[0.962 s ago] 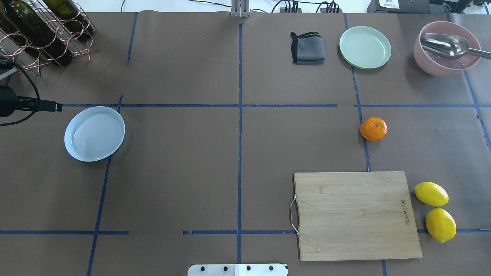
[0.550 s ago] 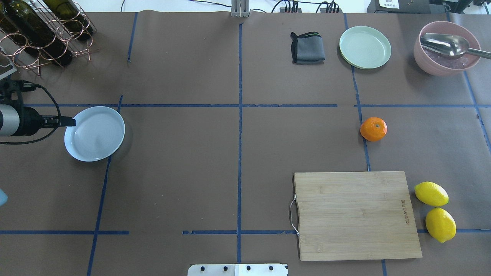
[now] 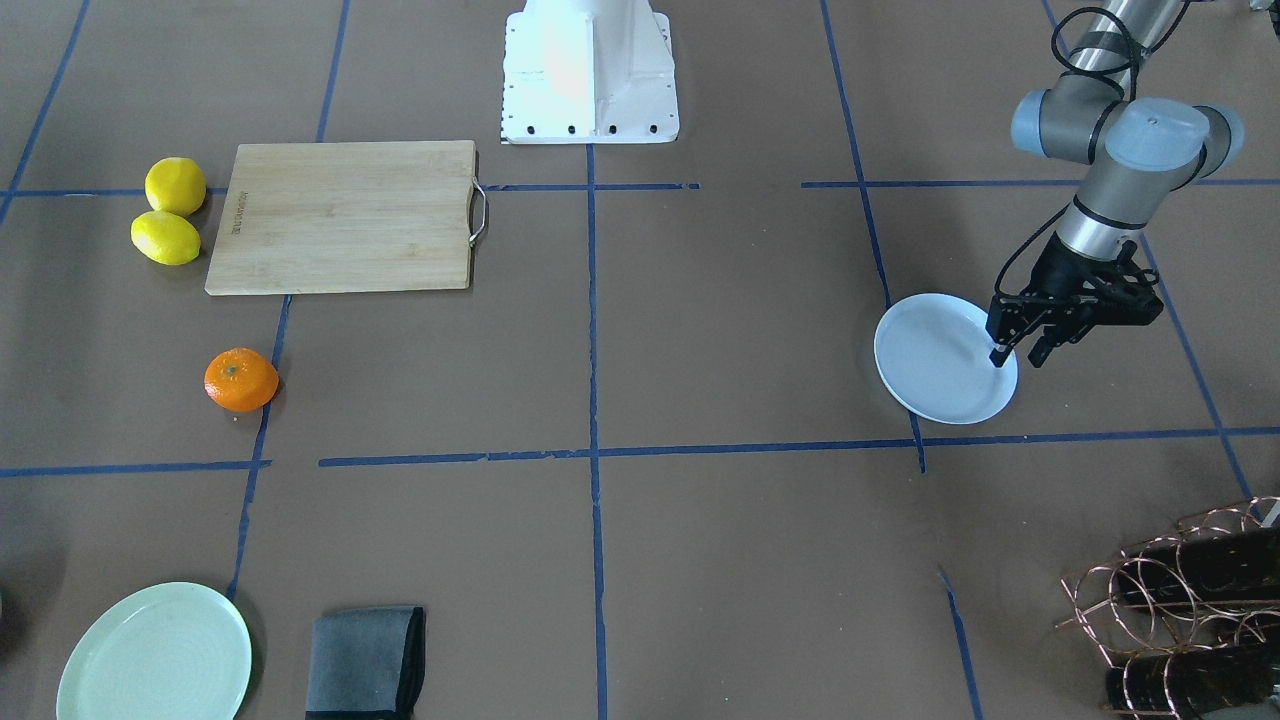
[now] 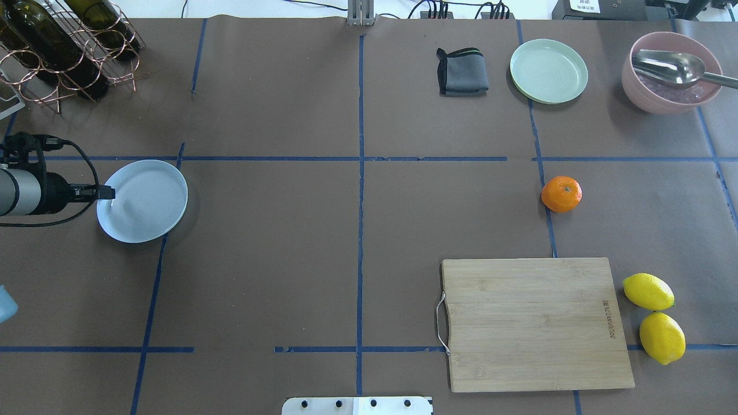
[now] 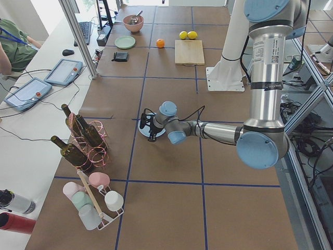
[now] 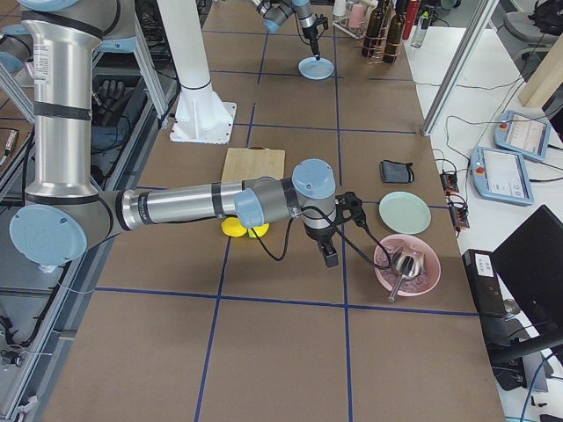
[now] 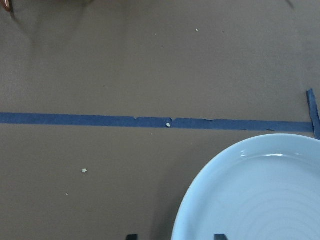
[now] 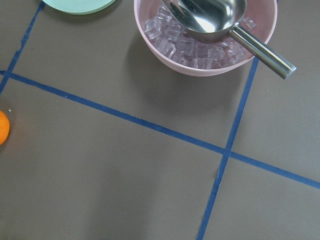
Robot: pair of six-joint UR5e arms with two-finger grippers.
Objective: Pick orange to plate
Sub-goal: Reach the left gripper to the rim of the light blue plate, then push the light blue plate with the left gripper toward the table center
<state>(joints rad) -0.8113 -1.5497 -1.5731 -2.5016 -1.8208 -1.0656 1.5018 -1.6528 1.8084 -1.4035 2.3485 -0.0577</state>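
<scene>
The orange [image 4: 561,194] [image 3: 241,380] lies alone on the brown table, right of centre in the overhead view, and its edge shows at the left border of the right wrist view [image 8: 1,127]. Far to the left rests the pale bluish plate [image 4: 142,200] [image 3: 945,358] [image 7: 260,195]. My left gripper [image 3: 1016,355] [image 4: 108,192] is open at the plate's left rim, one finger over the plate and one outside it, holding nothing. My right gripper [image 6: 332,257] shows only in the exterior right view, beside the pink bowl; it is open and empty.
A bamboo cutting board [image 4: 536,323] lies near the robot, with two lemons [image 4: 648,291] to its right. At the far right are a green plate [image 4: 549,71], a grey cloth [image 4: 461,72] and a pink bowl [image 4: 634,86] of ice with a scoop. A bottle rack [image 4: 63,46] stands far left.
My left gripper has come in from the table's left edge toward the plate and now sits at its rim. The orange and the plate have not moved.
</scene>
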